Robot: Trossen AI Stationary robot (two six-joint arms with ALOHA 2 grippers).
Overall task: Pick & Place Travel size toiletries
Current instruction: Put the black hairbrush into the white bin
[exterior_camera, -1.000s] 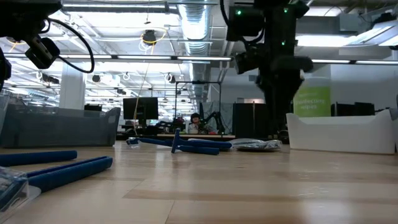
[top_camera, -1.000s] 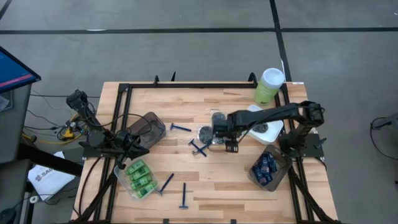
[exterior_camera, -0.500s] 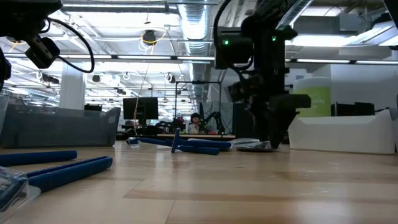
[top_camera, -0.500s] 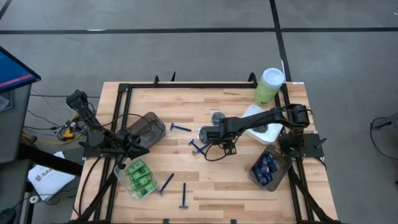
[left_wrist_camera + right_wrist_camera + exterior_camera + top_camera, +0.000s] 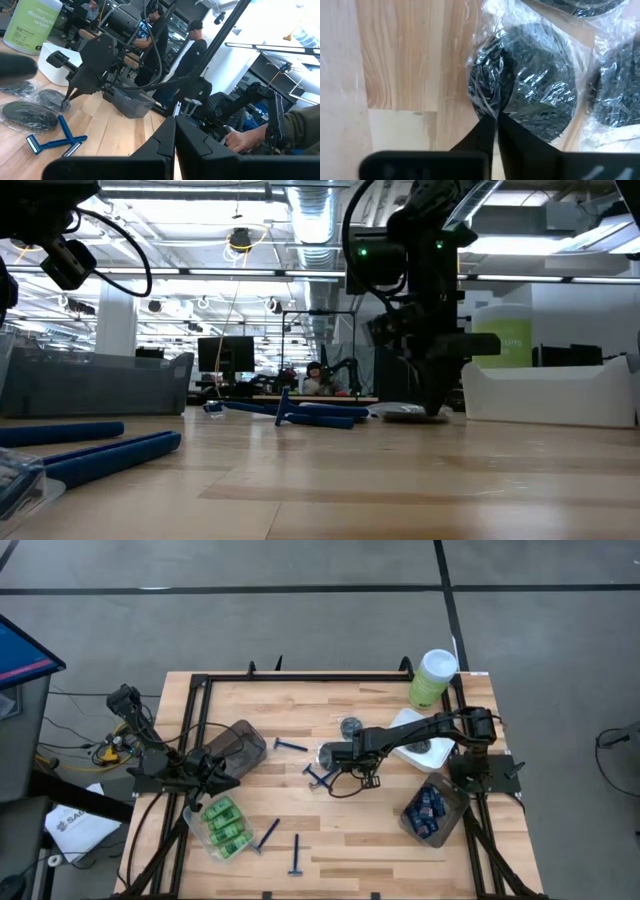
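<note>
Three dark round flat tins in clear wrap lie at the table's middle. My right gripper (image 5: 347, 757) points down over them and is shut on the wrap of one tin (image 5: 530, 75). The low view shows that gripper (image 5: 435, 408) at table height beside the tin (image 5: 400, 413). Blue-handled razors (image 5: 291, 745) (image 5: 320, 777) (image 5: 267, 833) lie flat on the wood. Green mini bottles (image 5: 226, 824) fill a clear tub at the near left. My left gripper (image 5: 175, 134) is shut on nothing, held above the table's left side. My right gripper pinches the crinkled clear wrap at the tin's edge (image 5: 487, 107) between its two fingertips. The fingers come from above, pointing down. The tin lies flat on the table, and the wrap bunches up into the fingers.
A smoky tub (image 5: 238, 745) stands by the left arm. A white tub (image 5: 425, 745) and a tall pale-green canister (image 5: 433, 678) are at the far right, and a clear tub of dark-blue tubes (image 5: 428, 812) sits at the near right. People stand beyond the table in the left wrist view.
My right gripper has come down onto the tins, shifting a little toward the table's left, and rolled slightly. Its fingers, spread wide half a second ago, have shut on the tin's wrap. The tin has stayed on the table.
</note>
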